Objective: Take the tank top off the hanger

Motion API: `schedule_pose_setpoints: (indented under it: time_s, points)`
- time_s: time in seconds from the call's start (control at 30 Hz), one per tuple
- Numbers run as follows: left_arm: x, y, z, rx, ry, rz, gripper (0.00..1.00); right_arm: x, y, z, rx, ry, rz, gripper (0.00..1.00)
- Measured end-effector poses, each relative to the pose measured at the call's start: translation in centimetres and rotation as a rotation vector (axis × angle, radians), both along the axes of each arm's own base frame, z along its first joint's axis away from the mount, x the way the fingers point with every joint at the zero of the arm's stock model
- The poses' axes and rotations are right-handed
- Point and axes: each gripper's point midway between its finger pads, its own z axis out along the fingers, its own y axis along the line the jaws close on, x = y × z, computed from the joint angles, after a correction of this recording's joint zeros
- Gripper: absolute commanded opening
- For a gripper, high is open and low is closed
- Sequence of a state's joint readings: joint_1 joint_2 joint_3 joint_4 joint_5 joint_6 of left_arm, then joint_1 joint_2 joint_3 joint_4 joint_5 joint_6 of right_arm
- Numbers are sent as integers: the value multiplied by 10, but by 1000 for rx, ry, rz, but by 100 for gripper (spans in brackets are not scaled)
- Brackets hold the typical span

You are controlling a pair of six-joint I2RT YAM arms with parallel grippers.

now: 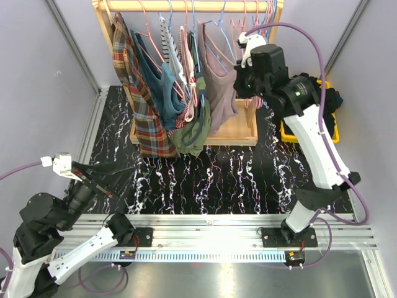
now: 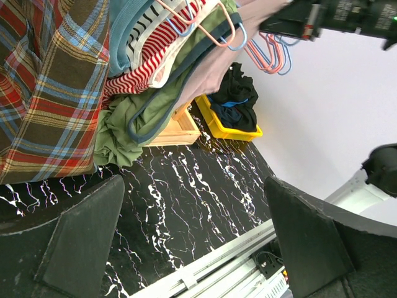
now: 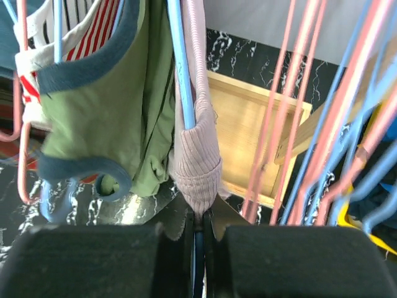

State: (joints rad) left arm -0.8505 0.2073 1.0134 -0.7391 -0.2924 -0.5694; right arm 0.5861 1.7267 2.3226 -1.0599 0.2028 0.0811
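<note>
Right gripper raised to the wooden rack, at the right end of the hanging row; its fingers are drawn tight together, clamped on the lower loop of a strap of the tank top; a thin blue wire runs into the same pinch.

Tank top mauve, ribbed; hanging on the blue hanger, which runs down inside the strap; in the top view it is the rightmost garment on the rail, body hanging over the rack's base board.

Just left of it, a green garment with dark blue trim; beyond that, striped red-and-white fabric; a plaid shirt at the far left of the row.

To the right of the gripped strap, a cluster of bare pink and blue hangers.

Left gripper high over the near-left part of the black marbled table, well apart from the rack; fingers spread wide, nothing between them.

Yellow bin beside the rack's right end, dark clothing heaped in it; the right arm crosses over it in the top view.
</note>
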Motion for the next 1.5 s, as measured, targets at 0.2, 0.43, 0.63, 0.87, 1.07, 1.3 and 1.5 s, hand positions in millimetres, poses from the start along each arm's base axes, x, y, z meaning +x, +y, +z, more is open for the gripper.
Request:
schedule_pose_setpoints:
  time_s: [0.2, 0.43, 0.63, 0.87, 1.07, 1.3, 1.5]
  points:
    - [4, -7, 0, 15, 11, -9, 99, -37, -15, 1, 52, 8, 18, 0]
    - [11, -25, 7, 54, 10, -51, 99, -140, -59, -3, 146, 26, 88, 0]
    - [20, -56, 19, 86, 4, -132, 99, -244, -112, 19, 262, -42, 147, 0]
    - [26, -105, 38, 107, -5, -293, 99, -336, -138, 33, 404, -92, 291, 0]
    - [26, -148, 41, 130, -12, -422, 99, -337, -118, -10, 377, 82, 351, 0]
    - [2, -215, 55, 251, -80, -563, 99, -341, -98, -54, 350, 276, 417, 0]
    - [13, -276, 61, 348, -117, -530, 99, -352, -89, -89, 351, 410, 464, 0]
